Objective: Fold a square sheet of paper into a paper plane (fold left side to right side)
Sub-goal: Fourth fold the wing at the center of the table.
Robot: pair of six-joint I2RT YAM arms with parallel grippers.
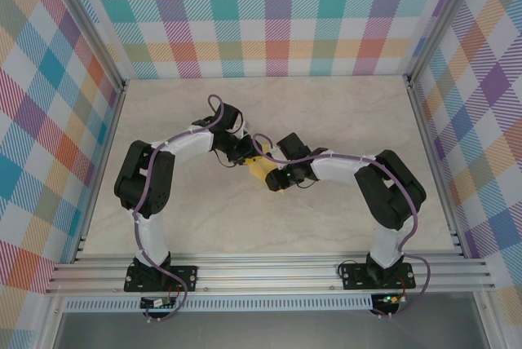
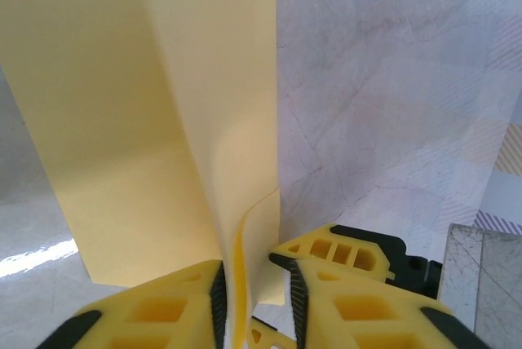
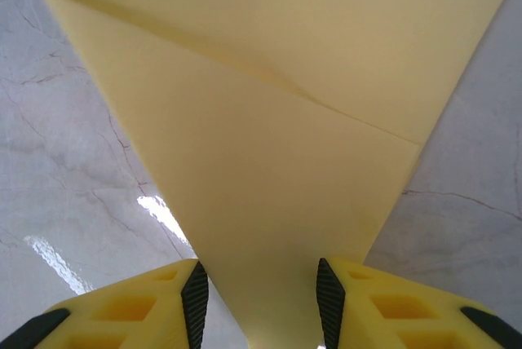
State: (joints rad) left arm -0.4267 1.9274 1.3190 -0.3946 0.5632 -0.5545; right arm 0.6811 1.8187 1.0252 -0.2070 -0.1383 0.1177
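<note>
Left hand [image 2: 254, 304] on yellow paper [image 2: 147, 121]

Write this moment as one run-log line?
left gripper: closing on paper | right gripper: paper between open fingers | paper: creased, partly lifted

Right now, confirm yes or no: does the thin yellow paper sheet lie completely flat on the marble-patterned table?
No: the yellow paper sheet curls up between the left gripper fingers.

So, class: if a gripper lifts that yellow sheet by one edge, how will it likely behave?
Probably floppy: the square sheet of paper already curls beside the left gripper. Likely very light, being so thin. Its crease may stiffen it slightly along that line.
</note>
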